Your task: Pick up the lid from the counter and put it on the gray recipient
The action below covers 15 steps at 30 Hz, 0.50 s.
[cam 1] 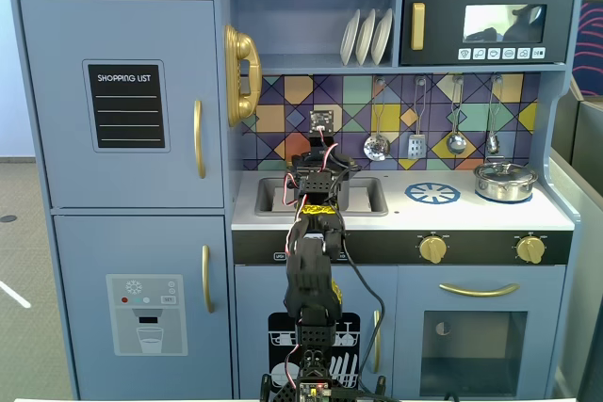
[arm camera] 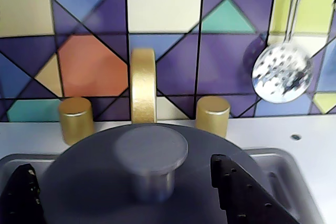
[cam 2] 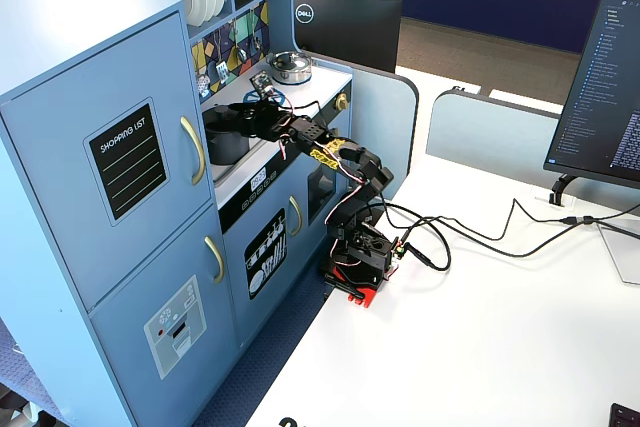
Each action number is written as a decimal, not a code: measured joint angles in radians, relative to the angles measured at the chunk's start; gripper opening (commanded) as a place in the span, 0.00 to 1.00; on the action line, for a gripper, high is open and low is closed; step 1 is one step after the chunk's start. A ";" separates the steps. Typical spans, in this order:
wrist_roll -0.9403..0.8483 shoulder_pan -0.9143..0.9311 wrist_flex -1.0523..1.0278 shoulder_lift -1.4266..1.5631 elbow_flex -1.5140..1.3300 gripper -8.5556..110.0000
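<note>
In the wrist view the dark gray lid (arm camera: 79,182) with its round central knob (arm camera: 151,150) fills the lower half of the picture and lies level over the sink. My gripper (arm camera: 121,163) is open. Its black fingers stand left and right of the knob with clear gaps, and they touch nothing. In a fixed view from the side the gray recipient (cam 2: 222,145) stands in the sink with the lid (cam 2: 226,113) on top and my gripper (cam 2: 248,113) just over it. In the front fixed view my gripper (cam 1: 320,179) hides the pot.
A gold faucet (arm camera: 143,85) and two gold taps (arm camera: 76,119) stand right behind the lid. A skimmer (arm camera: 278,72) hangs on the tiled wall. The shiny silver pot (cam 1: 504,179) sits on the right burner. The sink rim (cam 1: 372,202) surrounds the pot.
</note>
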State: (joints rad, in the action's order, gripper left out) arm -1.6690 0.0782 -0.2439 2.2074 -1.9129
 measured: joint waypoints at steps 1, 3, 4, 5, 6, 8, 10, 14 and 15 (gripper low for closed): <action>-0.008 0.000 -0.029 0.041 -0.014 0.39; -0.012 0.009 -0.078 0.129 -0.057 0.39; -0.012 0.012 -0.109 0.175 -0.077 0.38; -0.012 0.020 -0.146 0.221 -0.095 0.38; -0.012 0.023 -0.195 0.268 -0.104 0.36; -0.012 0.023 -0.322 0.373 -0.123 0.35; -0.009 0.012 -0.477 0.479 -0.144 0.35; 0.015 0.011 -0.678 0.646 -0.273 0.27; 0.020 0.012 -0.692 0.672 -0.324 0.24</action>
State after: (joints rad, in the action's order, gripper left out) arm -1.6490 0.0905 -0.9357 2.8793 -2.2365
